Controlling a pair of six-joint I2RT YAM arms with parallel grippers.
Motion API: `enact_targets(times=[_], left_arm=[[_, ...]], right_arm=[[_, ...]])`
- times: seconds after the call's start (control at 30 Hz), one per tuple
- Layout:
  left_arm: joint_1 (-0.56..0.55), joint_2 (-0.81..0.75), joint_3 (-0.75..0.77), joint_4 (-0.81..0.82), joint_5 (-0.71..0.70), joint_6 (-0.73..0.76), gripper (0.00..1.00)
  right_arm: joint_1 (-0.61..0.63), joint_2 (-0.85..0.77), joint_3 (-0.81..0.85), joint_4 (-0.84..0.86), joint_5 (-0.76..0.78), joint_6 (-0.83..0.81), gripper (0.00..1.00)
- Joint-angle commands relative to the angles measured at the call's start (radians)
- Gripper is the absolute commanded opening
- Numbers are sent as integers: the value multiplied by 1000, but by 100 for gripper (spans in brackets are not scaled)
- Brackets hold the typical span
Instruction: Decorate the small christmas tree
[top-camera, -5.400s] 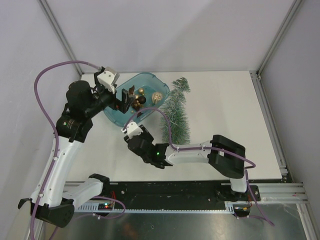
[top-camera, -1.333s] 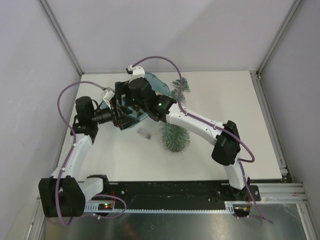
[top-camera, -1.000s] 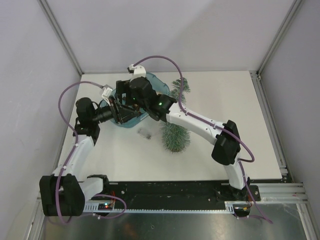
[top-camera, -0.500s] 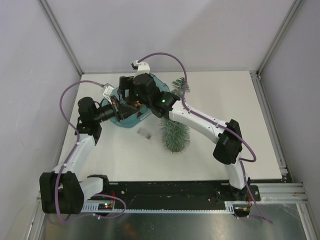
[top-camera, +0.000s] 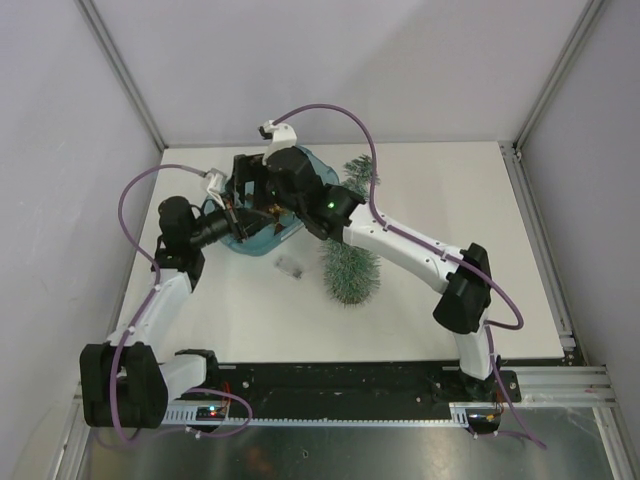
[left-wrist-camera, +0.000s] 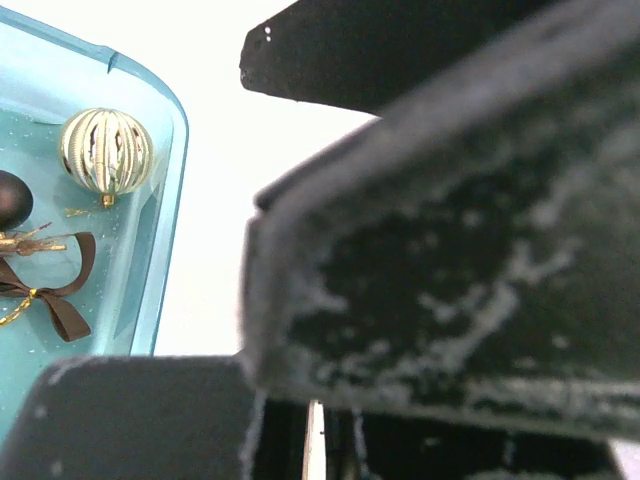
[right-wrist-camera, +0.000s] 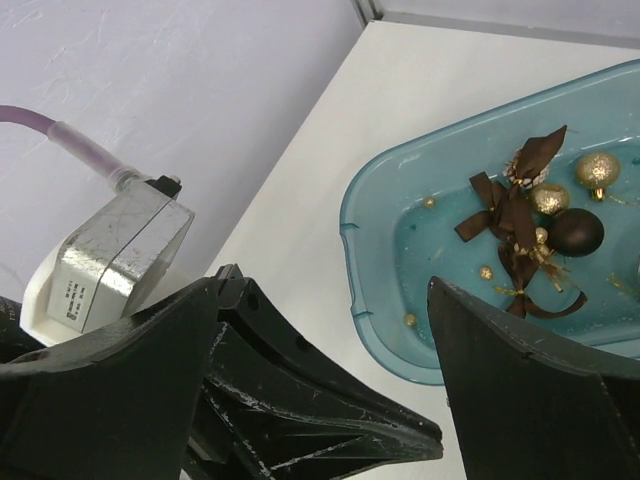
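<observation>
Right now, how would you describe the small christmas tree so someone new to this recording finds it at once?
On the white table, find the teal tub at the far left, under both arms. Just right of it is the small christmas tree, partly crossed by the right arm. It is the only frosted green bristly cone; its neighbours are gold and brown ornaments inside the tub.

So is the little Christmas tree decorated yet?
Not yet. Done: nothing. The small christmas tree shows only bare needles. In hand: the right gripper and the left gripper are both over the teal tub, and the right one is open and empty. Left: the gold bauble, dark bauble and brown bows sit in the tub, waiting to go on.
</observation>
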Motion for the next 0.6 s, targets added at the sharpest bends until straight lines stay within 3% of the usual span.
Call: enact_targets(times=[0.0,0.17,0.4,0.57], left_arm=[[-5,-29,-9,-17,8,73,2],[-5,-40,16,-110,-24,168,8],[-2,-47,83,-232,-53,233,39],[-2,-50,121,-329,-63,268,51]], right_arm=[[4,-74,0,25,6,-19,91],[18,-236,-111,52,138,-117,95],[69,-584,-441,62,272,-209,99],[225,-810,-631,-57,556,-196,99]])
